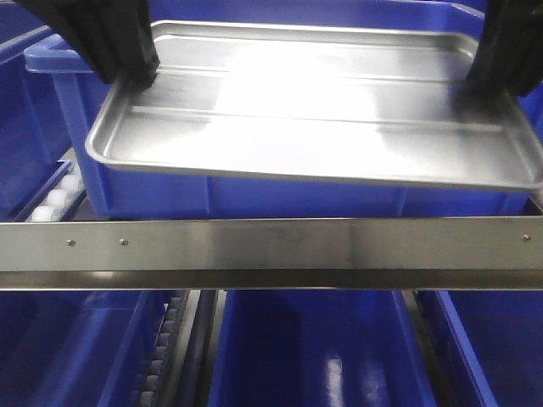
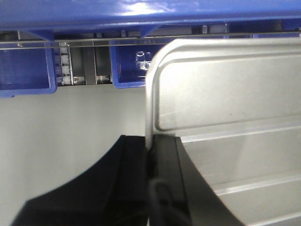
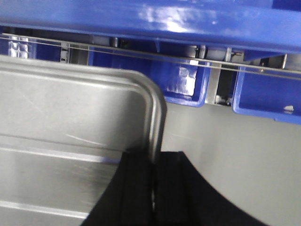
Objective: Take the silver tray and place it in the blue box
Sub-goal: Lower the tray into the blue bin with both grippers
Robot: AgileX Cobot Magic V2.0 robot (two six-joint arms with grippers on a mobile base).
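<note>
Left gripper [image 2: 149, 147] clamps the silver tray [image 2: 225, 94] by its rim, blue box [image 2: 141, 12] beyond.

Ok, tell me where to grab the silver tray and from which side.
Take the silver tray by the rim of its short ends, left claw coming from the left, right claw from the right. Its thin raised rim suits a pinch, and its width probably needs both ends held.

Bright overhead light throws white glare across the silver tray [image 1: 322, 93] and glints on the blue box [image 3: 94, 21] rim, while both wrist views look soft and grainy.
</note>
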